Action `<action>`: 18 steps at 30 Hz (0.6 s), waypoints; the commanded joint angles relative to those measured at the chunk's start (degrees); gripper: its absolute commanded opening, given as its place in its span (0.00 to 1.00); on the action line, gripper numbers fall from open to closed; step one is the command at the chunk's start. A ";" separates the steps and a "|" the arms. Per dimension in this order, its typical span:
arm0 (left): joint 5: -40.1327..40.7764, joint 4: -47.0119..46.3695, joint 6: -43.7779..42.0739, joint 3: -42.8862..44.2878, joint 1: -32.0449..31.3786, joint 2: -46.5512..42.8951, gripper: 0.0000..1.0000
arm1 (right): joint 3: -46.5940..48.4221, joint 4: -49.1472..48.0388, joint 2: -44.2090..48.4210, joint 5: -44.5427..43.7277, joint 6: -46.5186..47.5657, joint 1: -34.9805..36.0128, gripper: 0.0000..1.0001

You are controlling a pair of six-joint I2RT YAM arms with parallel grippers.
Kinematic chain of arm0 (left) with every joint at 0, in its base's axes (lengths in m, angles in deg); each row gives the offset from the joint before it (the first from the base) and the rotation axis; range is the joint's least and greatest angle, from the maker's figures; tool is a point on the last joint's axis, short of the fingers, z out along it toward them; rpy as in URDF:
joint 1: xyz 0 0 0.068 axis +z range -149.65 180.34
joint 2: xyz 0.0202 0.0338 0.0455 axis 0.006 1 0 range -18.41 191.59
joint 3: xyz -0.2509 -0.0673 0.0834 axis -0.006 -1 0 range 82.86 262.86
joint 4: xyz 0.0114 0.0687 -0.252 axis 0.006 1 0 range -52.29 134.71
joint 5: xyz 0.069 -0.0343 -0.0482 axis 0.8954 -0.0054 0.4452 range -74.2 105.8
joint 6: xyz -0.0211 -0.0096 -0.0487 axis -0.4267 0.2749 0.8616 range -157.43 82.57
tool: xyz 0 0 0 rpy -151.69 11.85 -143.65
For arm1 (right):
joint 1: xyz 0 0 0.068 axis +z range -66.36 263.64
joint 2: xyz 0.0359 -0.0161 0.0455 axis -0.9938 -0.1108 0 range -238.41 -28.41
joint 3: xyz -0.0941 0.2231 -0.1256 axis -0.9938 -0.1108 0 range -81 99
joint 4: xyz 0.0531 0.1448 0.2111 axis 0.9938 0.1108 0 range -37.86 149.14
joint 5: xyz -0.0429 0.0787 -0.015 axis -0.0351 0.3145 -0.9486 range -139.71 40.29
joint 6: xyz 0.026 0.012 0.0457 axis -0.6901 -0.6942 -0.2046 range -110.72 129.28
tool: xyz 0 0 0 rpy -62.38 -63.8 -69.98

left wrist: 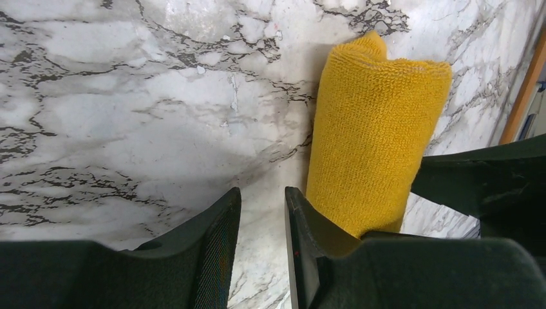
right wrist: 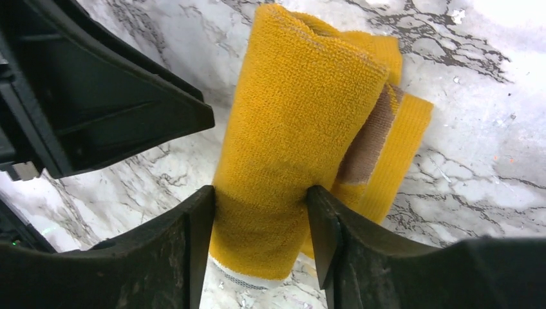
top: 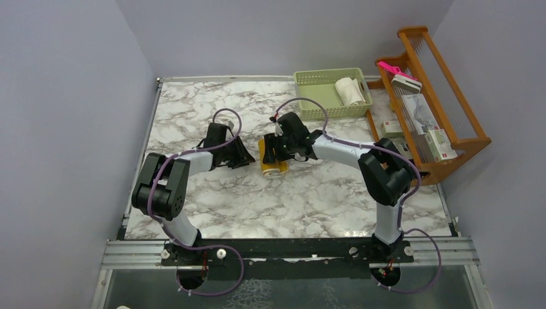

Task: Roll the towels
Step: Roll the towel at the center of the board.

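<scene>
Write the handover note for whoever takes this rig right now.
Left pincer: slightly open, empty, beside the partly rolled mustard-yellow terry towel.
Right pincer: closed on that roll, one finger on each side.
Cream-white cloth towel: rolled, inside the pale green plastic basket.
Done: white towel rolled.
Left: finishing the yellow roll, then probably moving it into the basket too.

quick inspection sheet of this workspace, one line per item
surface: marble table, dark veins
job's things: yellow towel partly rolled mid-table; white towel rolled in the basket
clutter: rack with boxes at the table's right edge
hands: left hand open, empty, beside the yellow towel; right hand gripping its sides
cables: purple cables looped along both arms
surroundings: plain walls, nothing else seen
</scene>
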 commanded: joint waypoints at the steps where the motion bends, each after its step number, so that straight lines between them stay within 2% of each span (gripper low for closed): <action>1: 2.52 -0.64 0.45 -1.37 -0.17 -1.35 0.34 | 0.78 0.75 -2.15 1.82 -0.94 0.30 0.50; 6: 3.07 -1.08 0.80 -2.46 -0.17 -1.96 0.34 | 0.16 -1.16 -4.75 4.12 -1.22 -0.06 0.38; 9: 2.84 -2.36 1.59 -3.53 -0.16 -2.57 0.34 | -2.03 -3.96 -5.07 6.17 -1.68 -0.90 0.35; 15: 1.63 -6.18 3.45 -5.14 -0.18 -3.44 0.34 | -12.02 -16.41 -1.68 16.03 -2.38 -6.34 0.29; 18: 0.44 -9.56 5.06 -5.77 -0.17 -3.29 0.34 | -17.57 -25.58 -1.20 25.15 -3.84 -10.79 0.29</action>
